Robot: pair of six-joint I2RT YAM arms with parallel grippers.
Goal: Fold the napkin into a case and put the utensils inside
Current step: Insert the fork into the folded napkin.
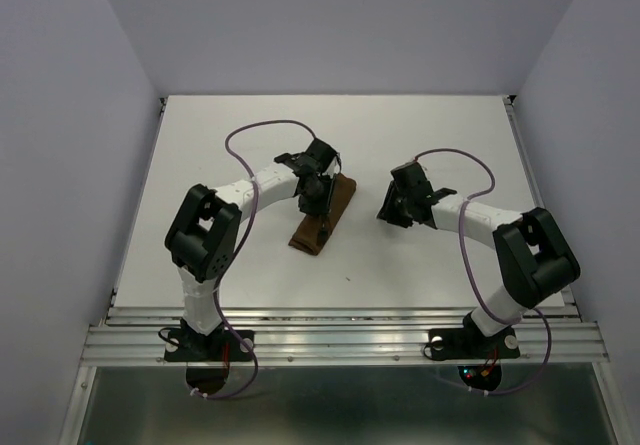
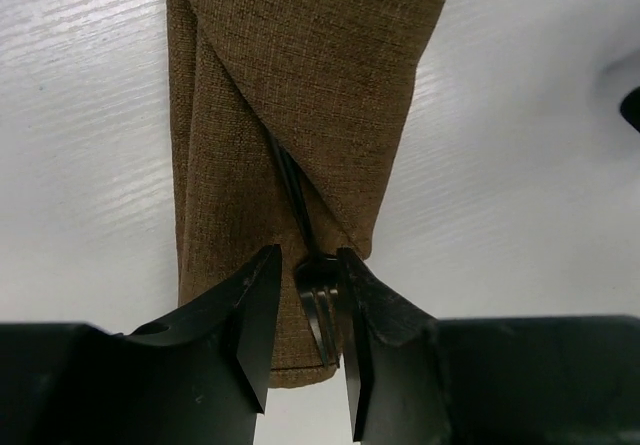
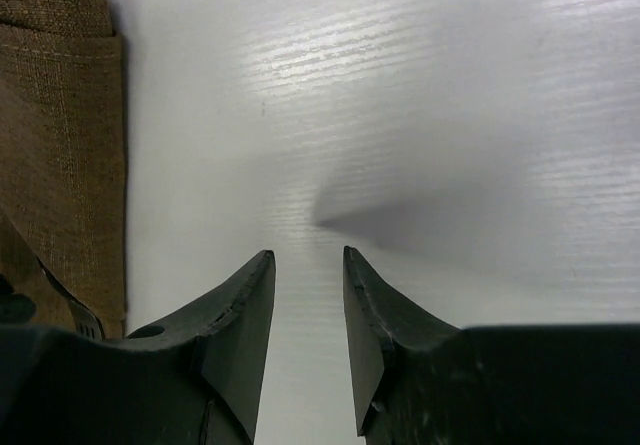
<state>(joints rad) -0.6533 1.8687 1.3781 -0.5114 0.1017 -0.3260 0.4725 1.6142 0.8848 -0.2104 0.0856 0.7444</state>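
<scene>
The napkin lies folded as a narrow brown case [image 1: 312,237] at mid-table; its diagonal flap fills the left wrist view [image 2: 300,65]. A dark fork [image 2: 318,300], one of the utensils, has its handle tucked under that flap, and its tines stick out at the near end. My left gripper [image 2: 307,253] sits low over that end with its jaws either side of the fork head. A gap shows on the left side, so it stands open. My right gripper [image 3: 307,253] is open over bare table, just right of the case [image 3: 60,145].
From above, my left gripper [image 1: 318,203] covers the case's middle and my right gripper [image 1: 385,210] hovers a short way to its right. White walls enclose the white table [image 1: 250,145] on three sides.
</scene>
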